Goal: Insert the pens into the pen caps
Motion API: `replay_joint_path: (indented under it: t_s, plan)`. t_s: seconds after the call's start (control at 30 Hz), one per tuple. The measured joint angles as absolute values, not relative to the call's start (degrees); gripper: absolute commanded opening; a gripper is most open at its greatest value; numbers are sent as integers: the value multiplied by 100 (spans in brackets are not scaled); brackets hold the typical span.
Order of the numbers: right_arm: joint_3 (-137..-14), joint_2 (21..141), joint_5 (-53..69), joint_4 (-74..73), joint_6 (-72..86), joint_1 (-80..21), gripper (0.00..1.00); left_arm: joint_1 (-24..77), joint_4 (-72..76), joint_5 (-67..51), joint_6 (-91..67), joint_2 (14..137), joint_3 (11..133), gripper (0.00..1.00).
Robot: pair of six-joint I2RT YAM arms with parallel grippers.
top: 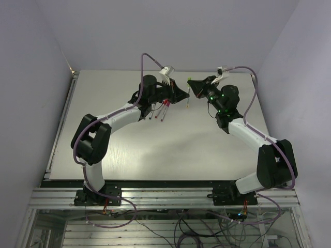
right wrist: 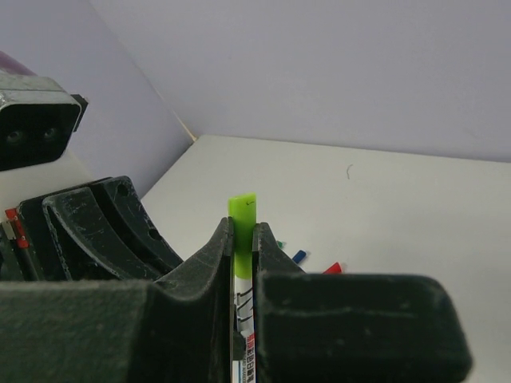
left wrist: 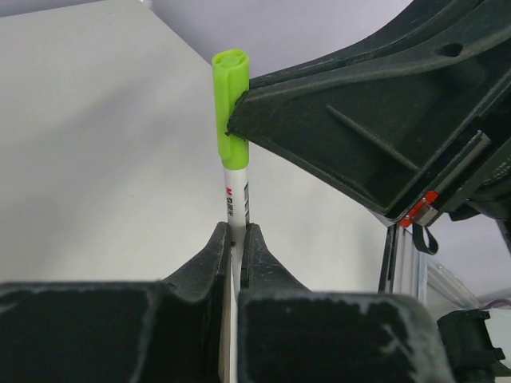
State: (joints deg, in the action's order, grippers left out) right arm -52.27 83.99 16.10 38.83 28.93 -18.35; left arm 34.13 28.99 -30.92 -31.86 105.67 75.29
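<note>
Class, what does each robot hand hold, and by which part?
Left hand: the white pen, by its barrel. Right hand: the light green cap at the pen's top, by its sides.

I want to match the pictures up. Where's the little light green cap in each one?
Top view: light green cap high up, near the middle.
Left wrist: upper middle, on top of the white pen.
Right wrist: centre, pinched by the right gripper.
Shared landmark: the white pen under it.

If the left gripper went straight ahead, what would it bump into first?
Probably the right gripper, pinching the cap of the pen that the left gripper holds; depth is unclear.
</note>
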Motion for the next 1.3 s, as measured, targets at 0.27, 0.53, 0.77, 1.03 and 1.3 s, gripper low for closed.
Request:
replay_joint_path:
  t_s: [0.27, 0.53, 0.77, 1.03, 1.3]
  plan:
    - [-5413, 8506, 1208, 3385, 2541, -2071, 0, 3393, 2405, -2888, -2862, 10556, 7614, 7]
    - [-5424, 8534, 867, 3240, 2480, -2211, 1, 3391, 2095, -2746, -2694, 10501, 7614, 7]
    - [-5435, 8547, 379, 3183, 2550, -2368, 51, 3317, 2217, -2716, -2528, 10418, 7575, 7]
    - [-5489, 8447, -274, 3420, 2281, -2434, 56, 3245, 1573, -2414, -1837, 10193, 7277, 7]
    - [-5481, 7878, -1214, 3420, 2115, -2434, 55, 3245, 528, -1942, -1522, 11037, 7874, 7]
